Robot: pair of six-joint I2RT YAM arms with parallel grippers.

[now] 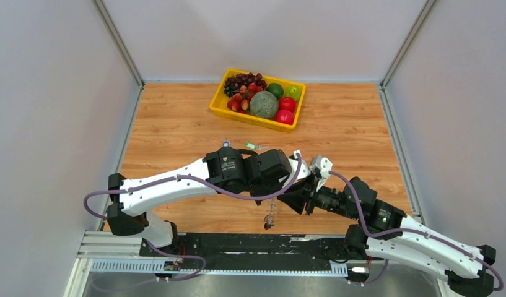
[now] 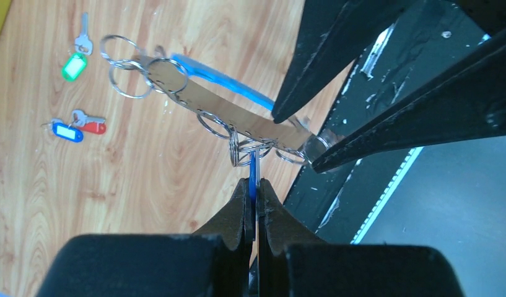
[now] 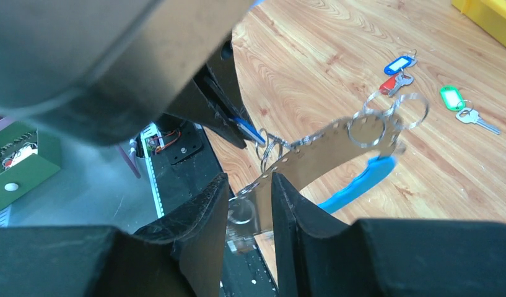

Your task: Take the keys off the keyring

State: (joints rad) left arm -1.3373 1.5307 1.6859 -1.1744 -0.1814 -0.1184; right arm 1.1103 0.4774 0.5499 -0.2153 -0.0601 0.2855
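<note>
1. Blue plastic is all the left gripper (image 2: 254, 184) has hold of. Its jaws are pressed narrow on the edge of the blue key (image 2: 253, 168), low centre in the left wrist view. A thin, slick tag held edge-on could slide out under a pull.
2. That key hangs from a split ring (image 2: 243, 150) threaded through the keyring (image 2: 197, 99). The keyring runs from the centre toward the upper left of that view, lifted off the table (image 2: 176, 185). A straight tug probably won't open the ring and would only drag the whole strip along.
3. The right gripper (image 3: 250, 179) is part open around the end of the grey strip, bottom centre of its own view. The strip looks floppy, so it may bend or work free under load.
4. The two sets of fingers sit just beside each other, so a twisting move could knock them together.
5. The green key (image 2: 73, 65) and red key (image 2: 94, 127) lie at the left of the left wrist view. A dropped keyring could scatter them.
</note>
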